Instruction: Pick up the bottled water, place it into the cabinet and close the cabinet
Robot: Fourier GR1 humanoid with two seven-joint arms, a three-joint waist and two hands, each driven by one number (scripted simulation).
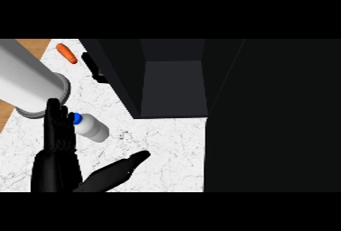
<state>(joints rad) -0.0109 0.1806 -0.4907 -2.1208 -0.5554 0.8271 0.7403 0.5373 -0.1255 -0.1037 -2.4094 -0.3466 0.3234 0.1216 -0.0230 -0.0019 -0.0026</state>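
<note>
A bottled water (91, 128) is standing upright on the white marbled table (166, 149), its blue cap (76, 118) pointing toward the upper left and its pale body angling down to the right. The left robot hand (58, 149) is coming in from the lower edge at the left of the head view, standing with its black fingers (56, 119) straight and pressed together side by side, pointing up the frame; the fingertips are lying right beside the cap, and it is not possible to tell whether they are touching it. The thumb (117, 171) is sticking out to the right, well spread from the fingers and ending below the bottle without reaching it, so the hand is open and not curling round anything. A grey cylinder (26, 76) is standing in the upper left corner, ending in a ring just above the fingertips. The cabinet (173, 76) is standing behind the bottle, dark, with its inside showing as a grey recess, and its open door (273, 117) is filling the right side of the view as a black panel. A small orange object (65, 53) is lying on the table near the far left corner, beside the cabinet's left side. The bottle is sitting apart from the cabinet, in front of and to the left of its opening. The right robot hand is not showing anywhere.
</note>
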